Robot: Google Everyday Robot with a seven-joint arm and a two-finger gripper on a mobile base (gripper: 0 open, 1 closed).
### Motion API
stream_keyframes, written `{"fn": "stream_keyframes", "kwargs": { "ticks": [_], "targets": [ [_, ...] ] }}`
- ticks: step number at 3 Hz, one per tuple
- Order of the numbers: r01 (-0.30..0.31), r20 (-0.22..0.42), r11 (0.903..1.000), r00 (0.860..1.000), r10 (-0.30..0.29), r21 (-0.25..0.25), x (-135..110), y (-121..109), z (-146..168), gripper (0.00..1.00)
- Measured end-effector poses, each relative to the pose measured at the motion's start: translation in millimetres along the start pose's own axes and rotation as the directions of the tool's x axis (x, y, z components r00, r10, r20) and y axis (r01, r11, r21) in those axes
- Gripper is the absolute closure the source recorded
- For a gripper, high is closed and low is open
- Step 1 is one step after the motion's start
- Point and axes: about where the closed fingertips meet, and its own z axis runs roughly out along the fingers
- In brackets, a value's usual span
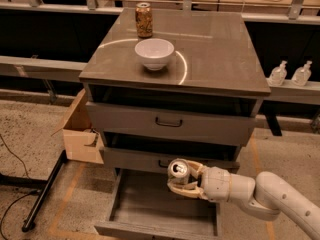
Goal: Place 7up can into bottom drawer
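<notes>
Clasping the 7up can (178, 169) between its fingers, the gripper (183, 178) hangs over the open bottom drawer (148, 207), just before the middle drawer (131, 158). The can lies tipped, its long axis slanting, silver top facing up toward the camera.

a single view looks down from above and in front of the cabinet (170, 121), facing its drawer fronts, fairly near. the top's far edge lies close to the upper frame edge, and the open bottom drawer (150, 209) reaches the lower edge. the gripper (176, 178) reaches in from the lower right corner, clasping the 7up can (178, 169) above the drawer's back edge.
</notes>
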Motion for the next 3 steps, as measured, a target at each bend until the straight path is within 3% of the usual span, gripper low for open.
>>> {"fn": "stream_keyframes", "kwargs": {
  "ticks": [1,3],
  "targets": [
    [-0.007,-0.018,0.9993,1.000,0.008,0.038,12,4,-3,1.00],
    [0.033,-0.153,0.9972,0.988,-0.022,0.067,125,15,-33,1.00]
  ]
}}
